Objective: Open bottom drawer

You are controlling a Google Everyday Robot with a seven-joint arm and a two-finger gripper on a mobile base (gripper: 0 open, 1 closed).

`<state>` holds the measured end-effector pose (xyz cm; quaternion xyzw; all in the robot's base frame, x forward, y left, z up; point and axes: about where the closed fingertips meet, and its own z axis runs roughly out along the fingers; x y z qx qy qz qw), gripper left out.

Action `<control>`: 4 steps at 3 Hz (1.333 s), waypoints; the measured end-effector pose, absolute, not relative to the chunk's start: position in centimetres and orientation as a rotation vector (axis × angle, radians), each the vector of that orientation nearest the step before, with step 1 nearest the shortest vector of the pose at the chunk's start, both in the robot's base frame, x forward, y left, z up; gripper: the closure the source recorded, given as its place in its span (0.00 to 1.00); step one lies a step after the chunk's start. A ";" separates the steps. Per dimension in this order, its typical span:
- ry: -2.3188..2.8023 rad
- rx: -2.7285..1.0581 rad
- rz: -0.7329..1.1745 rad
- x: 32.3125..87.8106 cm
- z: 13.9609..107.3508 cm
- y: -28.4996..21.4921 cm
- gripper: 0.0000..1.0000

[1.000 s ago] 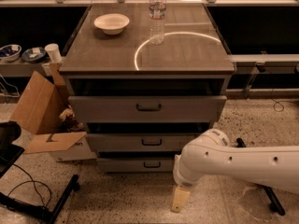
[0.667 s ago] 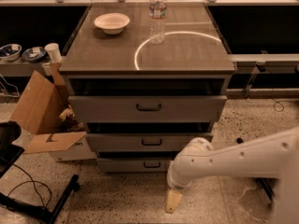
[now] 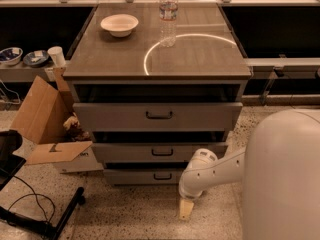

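The bottom drawer (image 3: 135, 177) is the lowest of three grey drawers in the cabinet (image 3: 157, 74). Its flat grey front carries a small dark bar handle (image 3: 162, 176), and it stands nearly flush under the middle drawer (image 3: 125, 152). My gripper (image 3: 186, 209) hangs at the end of the white arm (image 3: 212, 171), pointing down at the floor. It is just in front of the cabinet's lower right and a little right of and below the handle, not touching it.
The top drawer (image 3: 110, 116) stands slightly pulled out. A white bowl (image 3: 120, 24) and a water bottle (image 3: 168, 14) stand on the cabinet top. An open cardboard box (image 3: 42, 119) and a black stand (image 3: 45, 224) are on the floor at left. My white arm body (image 3: 285, 179) fills the right foreground.
The arm has swung left and closer to the cabinet, bringing the gripper nearer the bottom drawer's front. The arm's body now fills the right foreground. The drawers have not moved.
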<state>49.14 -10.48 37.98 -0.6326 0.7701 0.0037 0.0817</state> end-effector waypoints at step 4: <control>2.406 -1.827 -0.174 59.6 25.9 -17.8 0.00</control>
